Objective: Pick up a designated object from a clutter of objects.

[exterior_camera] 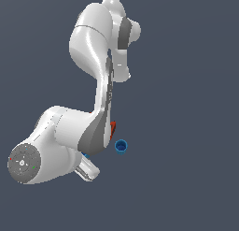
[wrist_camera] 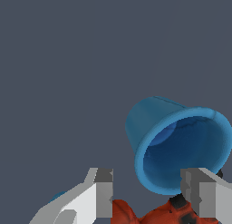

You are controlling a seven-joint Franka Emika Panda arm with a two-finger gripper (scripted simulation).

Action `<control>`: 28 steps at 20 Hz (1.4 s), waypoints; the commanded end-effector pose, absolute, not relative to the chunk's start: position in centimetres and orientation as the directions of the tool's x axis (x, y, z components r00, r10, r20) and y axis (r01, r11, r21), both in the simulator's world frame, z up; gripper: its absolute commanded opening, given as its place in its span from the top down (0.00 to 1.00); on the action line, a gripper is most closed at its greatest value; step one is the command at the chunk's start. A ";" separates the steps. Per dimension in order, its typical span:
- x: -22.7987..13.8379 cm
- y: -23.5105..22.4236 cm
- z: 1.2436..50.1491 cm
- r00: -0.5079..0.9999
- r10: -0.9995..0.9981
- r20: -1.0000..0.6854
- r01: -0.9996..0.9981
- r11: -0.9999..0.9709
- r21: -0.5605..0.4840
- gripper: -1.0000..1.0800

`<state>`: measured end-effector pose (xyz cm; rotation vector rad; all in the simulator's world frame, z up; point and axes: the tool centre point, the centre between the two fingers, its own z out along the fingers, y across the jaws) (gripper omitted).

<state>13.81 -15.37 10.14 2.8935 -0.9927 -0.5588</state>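
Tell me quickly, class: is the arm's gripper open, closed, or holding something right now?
Gripper: open, holding nothing; its fingers stand apart, with the large blue cup just beyond them, not clamped.

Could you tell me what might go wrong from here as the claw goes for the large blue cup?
The claw is open, and the large blue cup stands upright, but its rounded wall may slip away. The red-and-black drill sits right beneath the fingers, so closing could catch it instead.
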 end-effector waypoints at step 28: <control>12.8 -15.1 7.3 0.731 -0.601 -0.324 -0.589 -0.795 0.145 1.00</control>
